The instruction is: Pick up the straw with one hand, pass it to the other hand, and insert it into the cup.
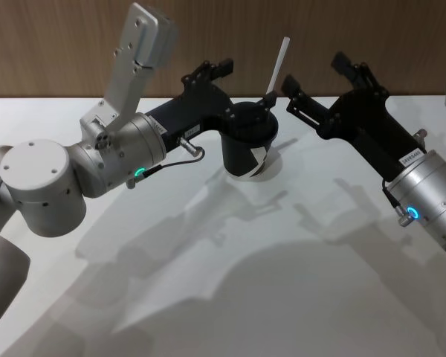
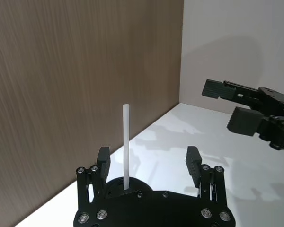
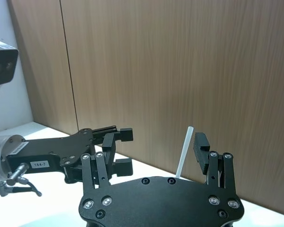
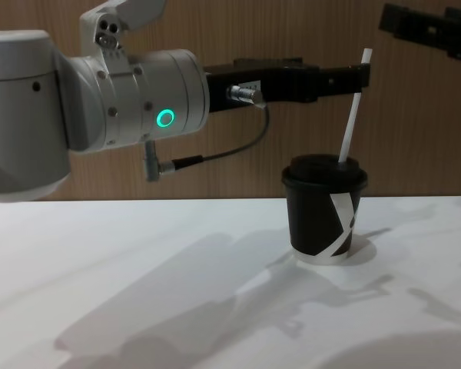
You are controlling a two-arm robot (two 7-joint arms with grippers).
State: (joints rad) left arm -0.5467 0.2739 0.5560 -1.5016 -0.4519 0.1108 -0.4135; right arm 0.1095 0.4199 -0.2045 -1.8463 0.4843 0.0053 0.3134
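Left gripper (image 2: 148, 163) sits over the cup (image 4: 324, 215), jaws wide, holding nothing. Straw (image 4: 353, 106) already stands through the lid, leaning. Right gripper (image 1: 316, 82) spread open, off to the side. Straw looks light, thin, crushable: pinch gently mid-length.

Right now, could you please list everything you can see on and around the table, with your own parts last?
Cup: one, black with white bands and a black lid, upright on the table.
Straw: one, white, standing tilted in the cup's lid.
Table: one, white, under the cup.
Wall: one, brown wood panelling, behind the table.
Left end effector: one, black on a silver arm, open, above the cup with the straw between its fingers but untouched.
Right end effector: one, black on a silver arm, open, raised to the cup's right, apart from the straw.
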